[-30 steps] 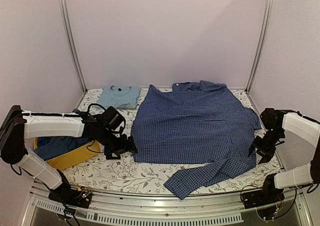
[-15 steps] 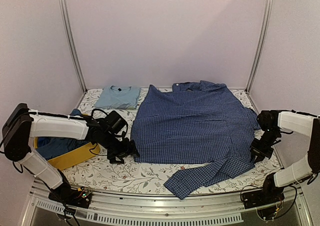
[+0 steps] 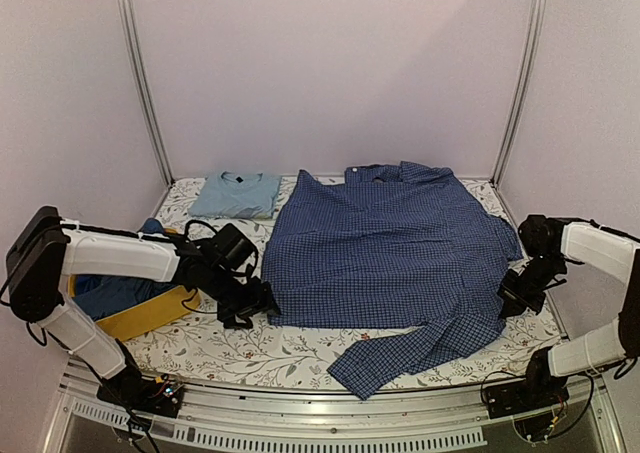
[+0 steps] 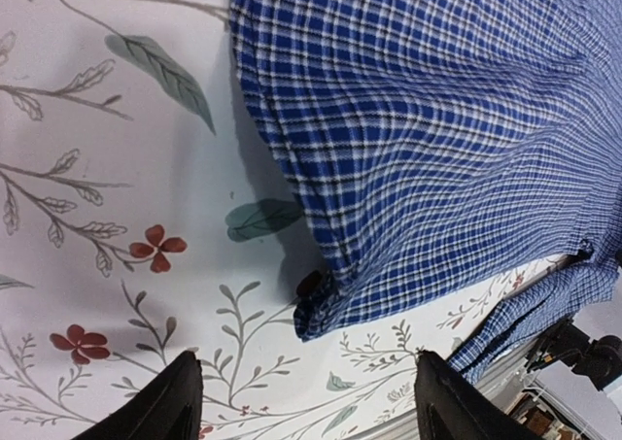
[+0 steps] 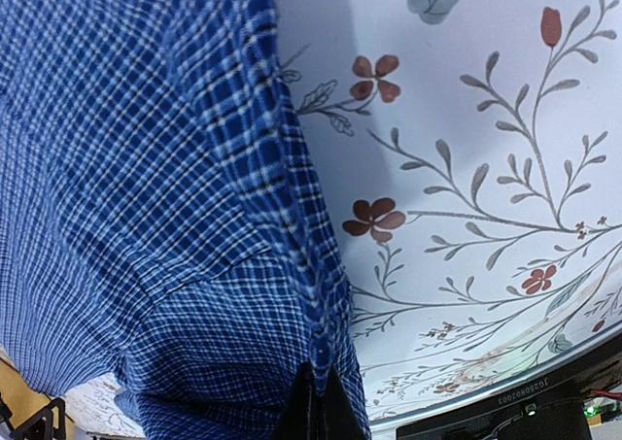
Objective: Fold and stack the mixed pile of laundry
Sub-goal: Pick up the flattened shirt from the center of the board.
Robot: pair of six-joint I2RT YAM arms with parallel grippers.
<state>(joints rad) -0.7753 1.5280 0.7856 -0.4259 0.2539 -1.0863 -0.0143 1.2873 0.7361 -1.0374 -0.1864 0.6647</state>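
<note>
The left gripper hovers with jaws apart above the shirt's near-left hem corner. The shirt lies spread flat mid-table on the cover. It looks light, thin and limp, so I'd take it by hems and corners, both sides together, or it sags. The right gripper is clenched on the right hem.

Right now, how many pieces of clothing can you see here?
3: a folded light blue T-shirt at back left, a navy-and-white checked collared shirt spread across the middle, and dark blue clothing in the yellow fabric basket at left; more may be hidden there.
</note>
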